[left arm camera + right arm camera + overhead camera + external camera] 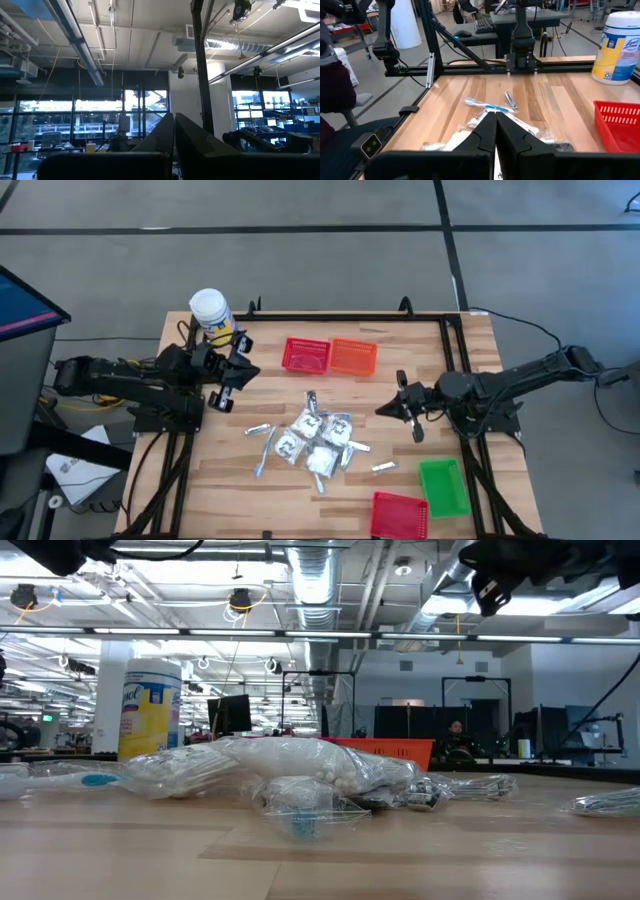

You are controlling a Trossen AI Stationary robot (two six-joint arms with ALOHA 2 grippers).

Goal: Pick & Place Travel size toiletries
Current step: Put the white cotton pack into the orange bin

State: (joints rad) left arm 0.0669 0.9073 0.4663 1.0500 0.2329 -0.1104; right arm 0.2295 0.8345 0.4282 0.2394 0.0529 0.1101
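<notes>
Presently, both arms stand clear of the work, which suggests a rest or start posture rather than a pick in progress. The left gripper sits near the table's left side just beside the yellow jar, its fingers pressed together on nothing and aimed upward into the room. The right gripper hangs above the right half of the table, its fingers likewise closed and empty, facing the pile. The travel size toiletries lie heaped at mid-table between the two arms, apparently tipped out in one place so either arm can reach them; clear-wrapped packets overlap there, so an exact packet count cannot be given, though several are visible. A few slim pieces lie apart from the heap: two on its left, one on its right, and a wrapped toothbrush shows in the right wrist view. Four baskets ring the pile, likely as destinations: a red basket touching an orange basket at the far edge, and a green basket beside a second red basket at the near right. None appears to hold anything, so the sorting has probably not started.
</notes>
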